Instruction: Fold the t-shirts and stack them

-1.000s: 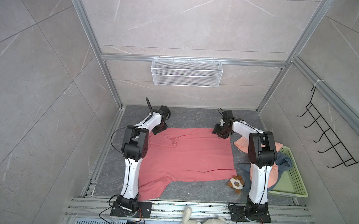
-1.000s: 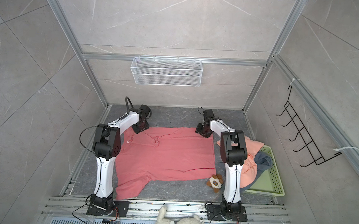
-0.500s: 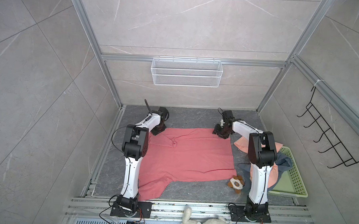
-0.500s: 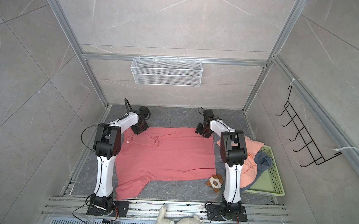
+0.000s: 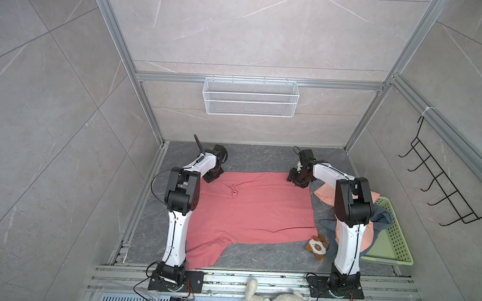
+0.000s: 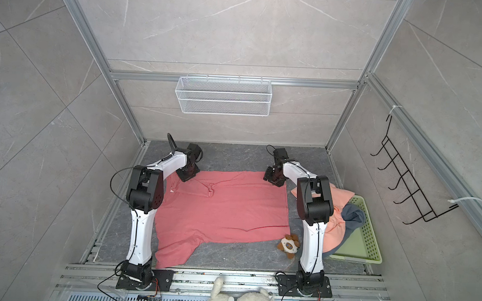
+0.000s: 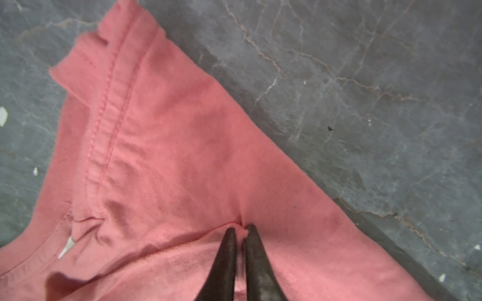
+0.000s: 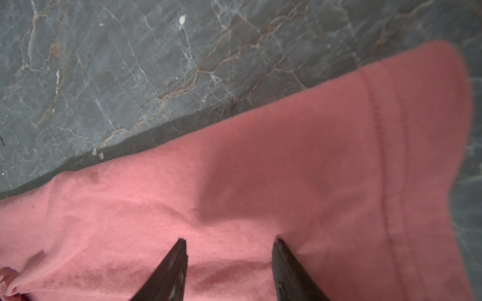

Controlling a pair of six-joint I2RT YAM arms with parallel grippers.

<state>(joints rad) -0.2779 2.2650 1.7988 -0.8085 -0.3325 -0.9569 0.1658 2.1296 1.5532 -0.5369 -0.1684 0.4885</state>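
Observation:
A coral-red t-shirt (image 5: pixel 254 210) (image 6: pixel 223 206) lies spread flat on the grey floor, with a small bunched fold near its far edge. My left gripper (image 5: pixel 212 178) (image 6: pixel 187 178) is at the shirt's far left corner. In the left wrist view it (image 7: pixel 241 230) is shut on a small pinch of the red cloth beside a seam. My right gripper (image 5: pixel 297 181) (image 6: pixel 273 180) is at the far right corner. In the right wrist view it (image 8: pixel 229 241) stands open, both tips down on the cloth near the hem. A peach t-shirt (image 5: pixel 326 194) and a blue-grey t-shirt (image 5: pixel 383 219) lie heaped at the right.
A pale green basket (image 5: pixel 395 247) stands at the right under the heaped shirts. A small brown-and-white plush toy (image 5: pixel 317 246) lies by the red shirt's near right corner. A white plush (image 5: pixel 272 300) sits past the front rail. A wire basket (image 5: pixel 250 97) hangs on the back wall.
My left gripper's jaws have closed onto the red shirt's cloth at the far left corner. The right gripper has stayed where it was, still open.

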